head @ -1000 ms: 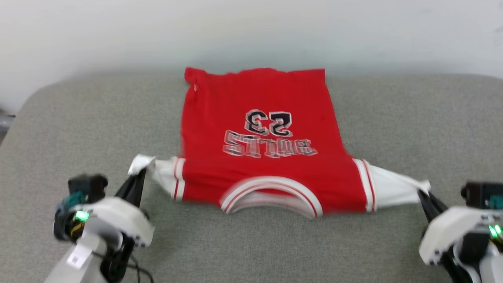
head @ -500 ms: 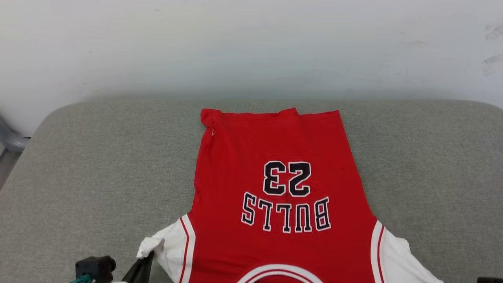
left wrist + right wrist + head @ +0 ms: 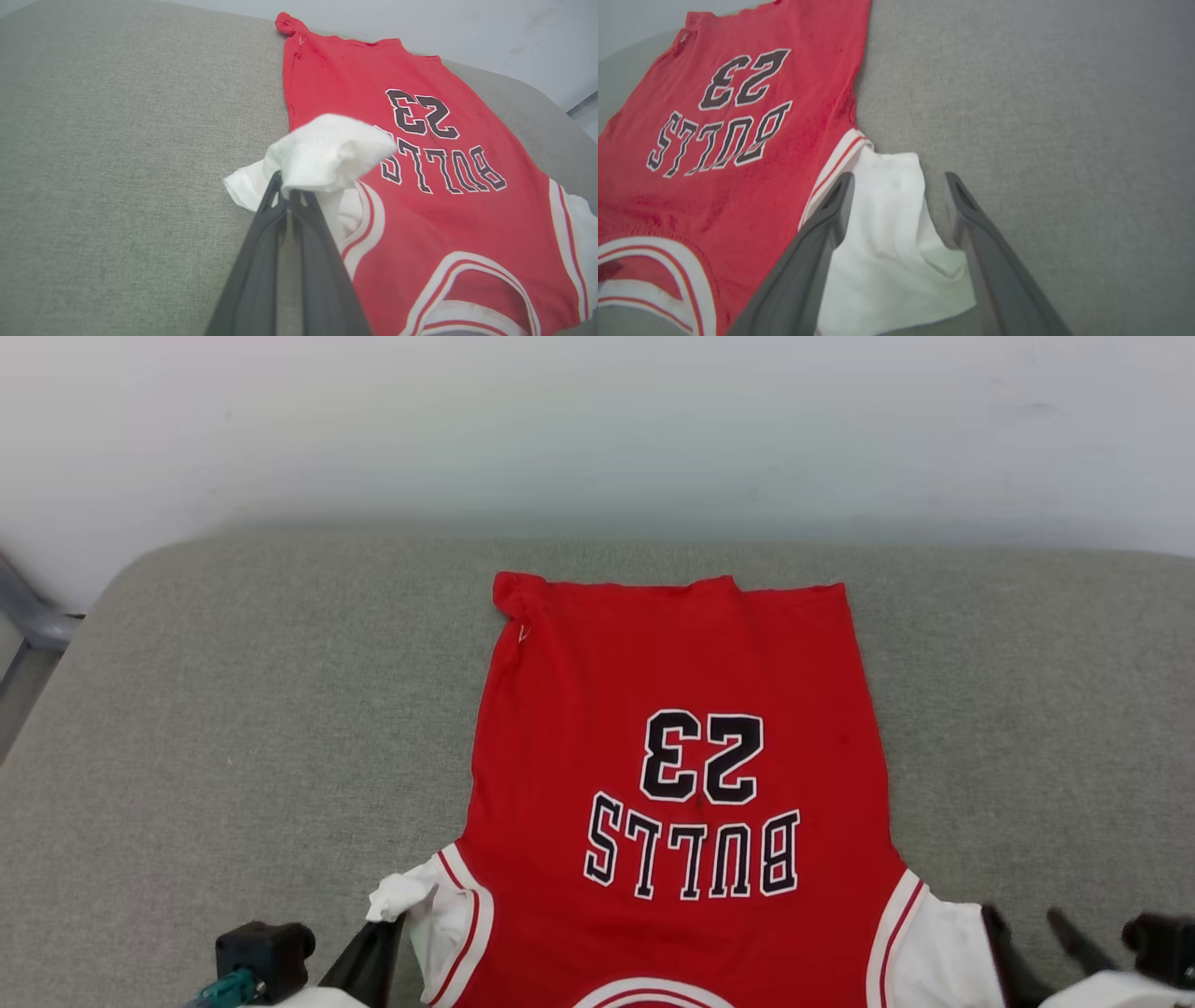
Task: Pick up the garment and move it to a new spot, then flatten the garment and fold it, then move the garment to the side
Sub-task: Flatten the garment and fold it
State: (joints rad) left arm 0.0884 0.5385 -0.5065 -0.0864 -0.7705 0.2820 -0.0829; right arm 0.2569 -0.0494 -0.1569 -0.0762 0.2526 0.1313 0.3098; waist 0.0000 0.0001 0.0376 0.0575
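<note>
The shirt (image 3: 672, 672) is laid on a grey cushion (image 3: 233, 728) by a white wall (image 3: 597, 429); its sleeve (image 3: 327, 149) is pinched by the left gripper (image 3: 282, 184); the right gripper (image 3: 899, 179) is released.

the left gripper (image 3: 286, 189) carries two long, tapering dark grey fingers (image 3: 252, 280) with slotted tips, matched on the right gripper (image 3: 900, 179). behind each sits a black block (image 3: 266, 950) and a smooth white shell (image 3: 1111, 991); a teal fitting (image 3: 224, 987) marks the left wrist.

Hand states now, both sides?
Left hand: closed, pinching a white sleeve of the garment.
Right hand: open, straddling the other sleeve, holding nothing.
</note>
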